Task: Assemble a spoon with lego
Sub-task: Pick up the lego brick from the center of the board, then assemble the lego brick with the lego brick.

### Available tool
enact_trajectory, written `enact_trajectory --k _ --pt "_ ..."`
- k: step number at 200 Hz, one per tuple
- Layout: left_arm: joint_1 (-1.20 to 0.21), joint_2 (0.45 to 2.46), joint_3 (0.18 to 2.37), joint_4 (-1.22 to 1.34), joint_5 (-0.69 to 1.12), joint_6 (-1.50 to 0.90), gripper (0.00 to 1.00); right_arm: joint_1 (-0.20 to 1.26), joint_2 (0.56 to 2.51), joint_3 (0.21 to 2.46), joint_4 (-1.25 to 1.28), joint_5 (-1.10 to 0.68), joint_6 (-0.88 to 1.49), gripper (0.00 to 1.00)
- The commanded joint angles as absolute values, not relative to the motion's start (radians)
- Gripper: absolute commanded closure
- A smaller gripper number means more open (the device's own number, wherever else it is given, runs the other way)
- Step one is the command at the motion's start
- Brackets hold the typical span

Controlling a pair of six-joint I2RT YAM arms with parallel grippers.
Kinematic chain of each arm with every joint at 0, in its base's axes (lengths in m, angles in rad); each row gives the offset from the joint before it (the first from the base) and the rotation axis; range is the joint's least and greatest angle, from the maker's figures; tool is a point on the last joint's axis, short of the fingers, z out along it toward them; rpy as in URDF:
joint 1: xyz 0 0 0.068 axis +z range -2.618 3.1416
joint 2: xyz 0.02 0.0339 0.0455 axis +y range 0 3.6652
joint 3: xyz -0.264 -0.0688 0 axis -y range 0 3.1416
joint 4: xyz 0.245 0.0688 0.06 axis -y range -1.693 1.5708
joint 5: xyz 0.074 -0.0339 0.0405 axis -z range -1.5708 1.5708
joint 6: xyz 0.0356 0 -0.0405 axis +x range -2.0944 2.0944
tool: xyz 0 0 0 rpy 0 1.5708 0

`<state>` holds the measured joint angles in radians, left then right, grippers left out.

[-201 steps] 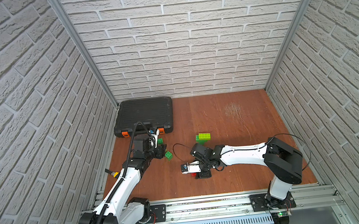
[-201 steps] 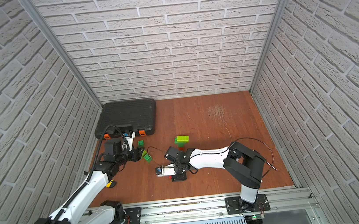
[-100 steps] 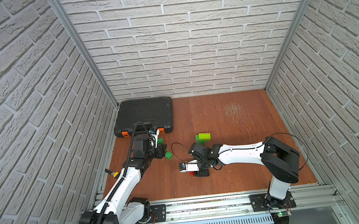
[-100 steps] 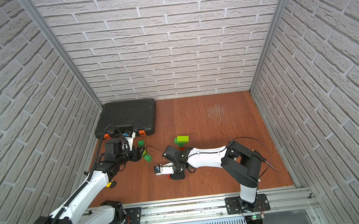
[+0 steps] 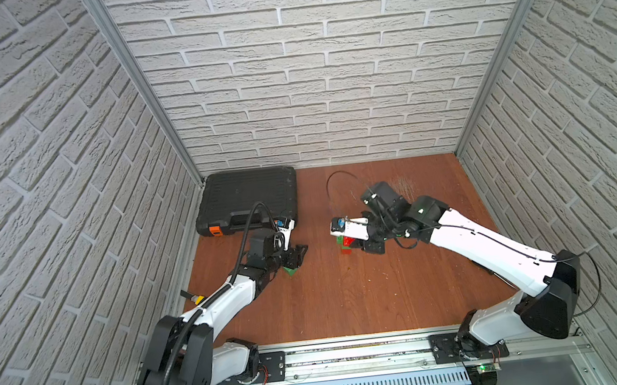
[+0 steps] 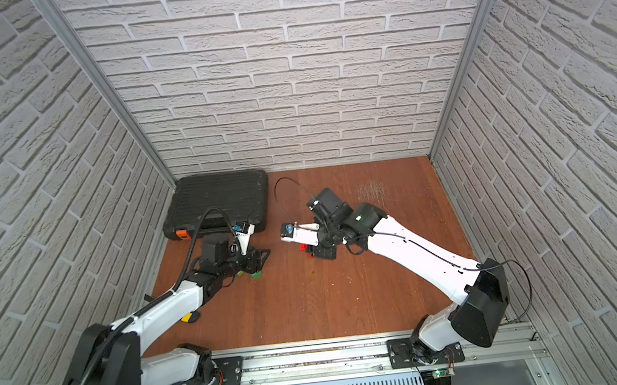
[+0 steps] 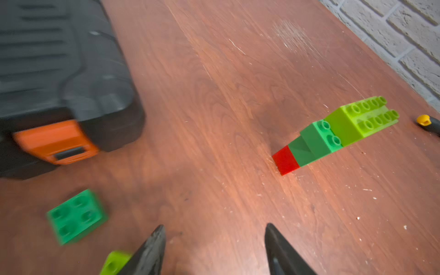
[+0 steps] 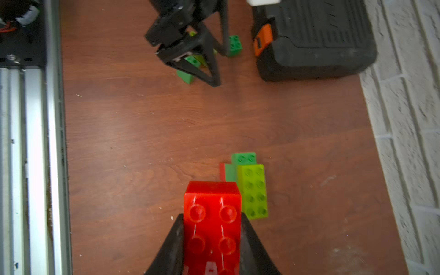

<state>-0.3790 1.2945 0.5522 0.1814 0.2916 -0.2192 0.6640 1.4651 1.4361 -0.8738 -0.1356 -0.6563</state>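
The tabletop [image 5: 350, 295] is a reddish-brown wooden board with a visible grain, fine pale scratches and scattered crumbs. It is closed in by walls [image 5: 326, 81] with a pale, rough brick pattern. In its far left corner lies a black toolcase [image 5: 248, 196] of ribbed hard plastic with rounded corners and an orange latch [image 5: 215, 231] on the side facing the front edge.

The right gripper [image 8: 212, 215] hangs over the middle of the tabletop. Its black tapering fingers pinch a glossy red brick [image 8: 212, 195] by its long sides; the brick is an oblong block with two rows of round studs. The left gripper [image 7: 214, 226] sits near the left edge, just in front of the toolcase, with its pointed fingers spread and only bare wood between them.

The unfinished spoon [image 7: 333, 133] lies flat near the middle of the tabletop, below the held red brick; the two do not touch. It is a stepped run of smooth plastic: a small red end, a dark green block, a brighter green block showing two studs, then a wider lime block with two rows of four studs. In both top views the right gripper hides most of it.

Loose pieces lie by the left gripper. A square green brick [image 7: 76, 215] with four studs, blurred, sits near the latch. Another green brick [image 8: 188, 71] lies under the gripper's fingers, and the corner of a lime brick [image 7: 114, 263] shows beside one finger.
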Motion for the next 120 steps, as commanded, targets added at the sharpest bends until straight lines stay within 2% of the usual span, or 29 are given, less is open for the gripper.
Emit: enact_trajectory --k 1,120 --pt "-0.397 1.372 0.604 0.346 0.303 -0.287 0.35 0.618 1.531 1.490 -0.986 -0.131 -0.748 0.82" --pt "-0.470 1.582 0.689 0.483 0.348 -0.357 0.36 0.550 1.813 1.705 -1.023 -0.216 -0.823 0.83"
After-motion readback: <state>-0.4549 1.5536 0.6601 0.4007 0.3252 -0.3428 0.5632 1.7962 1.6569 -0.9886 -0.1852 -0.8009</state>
